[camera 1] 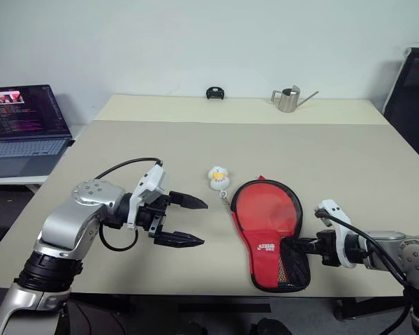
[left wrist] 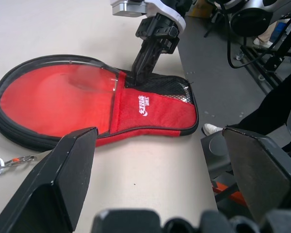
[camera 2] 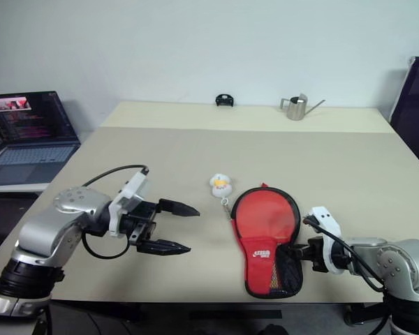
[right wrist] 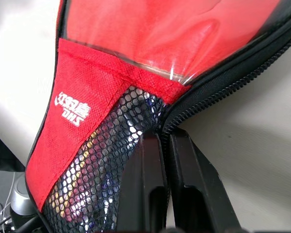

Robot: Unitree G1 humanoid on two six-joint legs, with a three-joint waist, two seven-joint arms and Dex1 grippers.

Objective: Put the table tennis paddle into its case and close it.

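The case (camera 1: 271,232) is laid flat on the table (camera 1: 160,146), red side up. The right gripper (left wrist: 144,65), its fingers closed on the case, is gripping the zipper edge by the mesh pocket (right wrist: 104,160). The left gripper (camera 1: 188,222) is held wide open, apart from the case, with nothing between its fingers.

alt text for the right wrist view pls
The right gripper, fingers shut on it, grips the zipper edge of the case where its black mesh pocket meets the red fabric with a white logo. A clear window above shows red inside; the case lies on a beige table.
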